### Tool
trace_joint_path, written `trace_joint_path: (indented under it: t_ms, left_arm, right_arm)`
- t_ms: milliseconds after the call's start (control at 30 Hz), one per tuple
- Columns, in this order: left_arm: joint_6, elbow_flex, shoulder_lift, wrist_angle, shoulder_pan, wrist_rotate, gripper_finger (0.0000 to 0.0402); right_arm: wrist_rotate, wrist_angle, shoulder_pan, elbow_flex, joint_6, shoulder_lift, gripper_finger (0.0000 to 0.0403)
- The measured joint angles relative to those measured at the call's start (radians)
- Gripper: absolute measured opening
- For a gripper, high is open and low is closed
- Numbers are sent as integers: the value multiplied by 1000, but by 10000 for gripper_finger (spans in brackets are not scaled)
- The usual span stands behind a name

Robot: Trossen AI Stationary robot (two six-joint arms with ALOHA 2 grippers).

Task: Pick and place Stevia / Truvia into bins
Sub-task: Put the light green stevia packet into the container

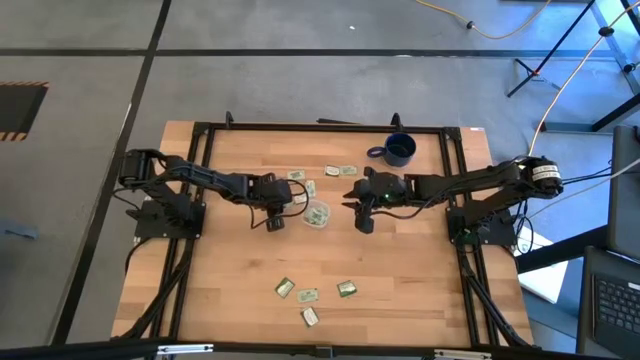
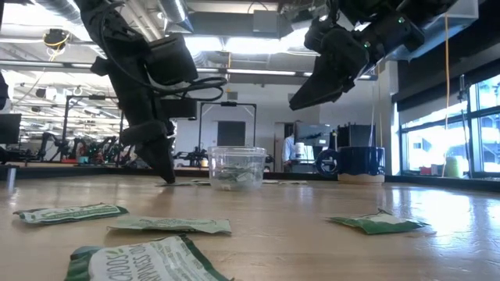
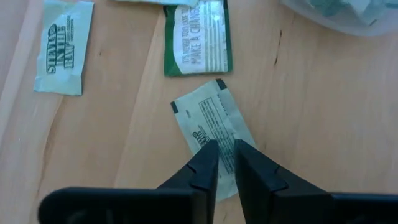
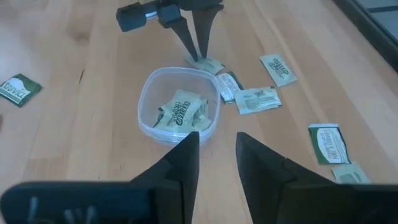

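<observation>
Nearest the low camera, a green-and-white sachet (image 2: 148, 261) lies flat on the wooden counter (image 1: 400, 260), with three more sachets spread just behind it. Farther back, near the counter's middle, stands the clear plastic cup (image 1: 317, 215), upright, with several Stevia sachets already lying inside it (image 4: 180, 112). Just beside the cup, the left gripper (image 1: 277, 222) points steeply down at the counter, its fingers (image 3: 208, 165) drawn nearly together with only a thin gap, their tips closing on the lower end of a pale sachet (image 3: 211, 121) that lies flat on the wood. That sachet sits near the cup's wall without touching it. Beside it lie a green-bordered sachet (image 3: 197, 40) and, farther off, a pale Stevia In The Raw sachet (image 3: 62, 46). The right gripper (image 1: 364, 222) hangs above the counter on the other side of the cup, clear of the surface, its fingers (image 4: 180, 165) spread apart and holding nothing; the cup shows just beyond its tips in the right wrist view. More sachets are scattered between the cup and the far edge, and a separate cluster of four lies toward the near edge, well apart from both arms. A dark blue mug (image 1: 398, 150) stands near the far edge, behind the right arm.
</observation>
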Motion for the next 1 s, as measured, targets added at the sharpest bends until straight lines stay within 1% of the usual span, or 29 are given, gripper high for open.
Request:
trace_joint_path:
  t_ms: [133, 400, 700, 933, 1000]
  left_arm:
    - [-7, 0, 0, -13, 0, -5, 24]
    - [9, 1, 0, -24, 0, -8, 2]
    - [38, 40, -11, -41, 0, 0, 1]
    - [89, 109, -82, -70, 0, -1, 1]
    - [112, 130, -102, -53, -2, -3, 2]
  right_arm:
    - [0, 0, 0, 0, -1, 0, 109]
    - [0, -1, 0, 0, 0, 0, 109]
    - [0, -2, 0, 0, 0, 0, 109]
    - [-1, -11, 0, 1, 0, 1, 109]
    - [-1, -11, 0, 1, 0, 1, 109]
